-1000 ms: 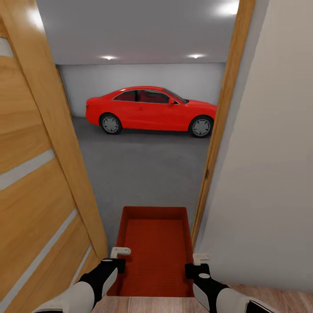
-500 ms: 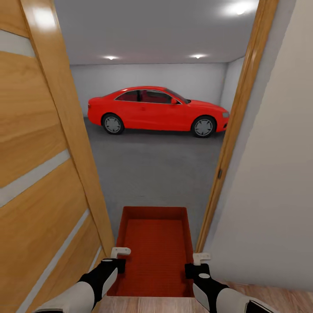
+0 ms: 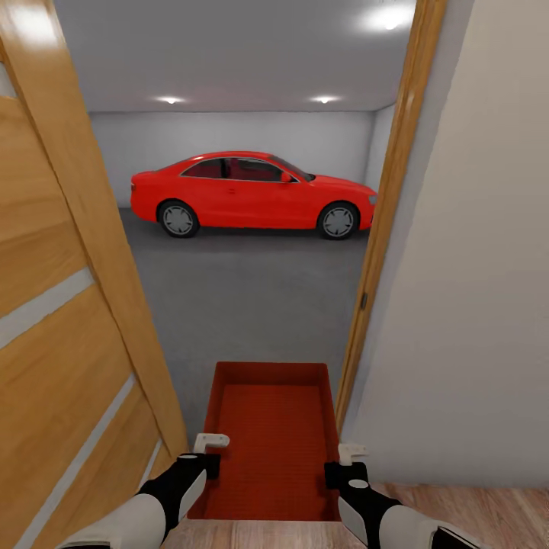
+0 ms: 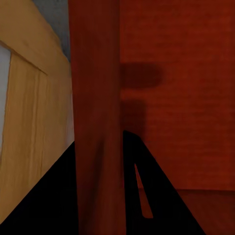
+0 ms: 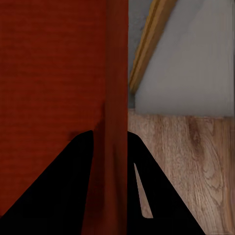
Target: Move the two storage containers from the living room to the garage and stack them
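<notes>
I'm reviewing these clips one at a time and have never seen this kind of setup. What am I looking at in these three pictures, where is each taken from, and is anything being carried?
This is a simulated two-armed wheeled robot. The large picture comes from a camera on its head, looking forward and down. Its two arms reach in from the lower edge, and between them it carries an orange-red rectangular open-top bin. The left claw grips the bin's left wall and the right claw grips its right wall. The other two pictures come from cameras on each wrist, looking along the claw's fingers: each shows a bin wall running between two dark fingers, so both claws are clamped on it. The robot stands in a doorway, with an open light wooden plank door to its left and a plain white wall to its right. Ahead lie a dark grey concrete floor and a parked red car.
</notes>
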Robot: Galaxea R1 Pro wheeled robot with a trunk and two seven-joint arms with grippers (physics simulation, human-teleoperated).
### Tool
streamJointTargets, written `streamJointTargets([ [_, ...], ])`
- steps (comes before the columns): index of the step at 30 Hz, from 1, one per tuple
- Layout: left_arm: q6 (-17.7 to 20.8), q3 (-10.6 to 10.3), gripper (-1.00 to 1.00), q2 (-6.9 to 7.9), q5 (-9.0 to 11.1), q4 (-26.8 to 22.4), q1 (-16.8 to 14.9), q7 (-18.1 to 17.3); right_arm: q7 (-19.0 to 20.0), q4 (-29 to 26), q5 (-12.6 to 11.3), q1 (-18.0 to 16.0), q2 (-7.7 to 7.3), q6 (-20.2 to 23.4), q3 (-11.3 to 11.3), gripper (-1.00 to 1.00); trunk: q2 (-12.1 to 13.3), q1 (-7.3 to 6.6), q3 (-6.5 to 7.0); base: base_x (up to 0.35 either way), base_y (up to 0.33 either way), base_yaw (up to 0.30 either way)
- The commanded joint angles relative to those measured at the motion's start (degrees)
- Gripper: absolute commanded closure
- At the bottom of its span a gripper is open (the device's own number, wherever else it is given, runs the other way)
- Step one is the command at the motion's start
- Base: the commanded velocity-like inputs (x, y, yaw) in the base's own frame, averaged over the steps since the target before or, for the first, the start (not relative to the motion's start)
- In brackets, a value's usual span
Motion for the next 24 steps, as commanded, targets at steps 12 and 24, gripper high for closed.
streamJointTargets([
  [12,0.32,-1.87,1.0,-0.06,0.99,0.26,0.03,-0.15,-1.38,0.05,-0.55,-0.08,0.04,-0.35,0.08,1.0,-0.09,0.02,-0.09,0.0,0.165,-0.018],
  [24,0.26,-1.87,1.0,-0.06,0.91,0.26,0.03,-0.15,-1.38,0.05,-0.55,-0.08,-0.01,-0.32,0.08,1.0,-0.09,0.02,-0.09,0.0,0.072,0.0],
])
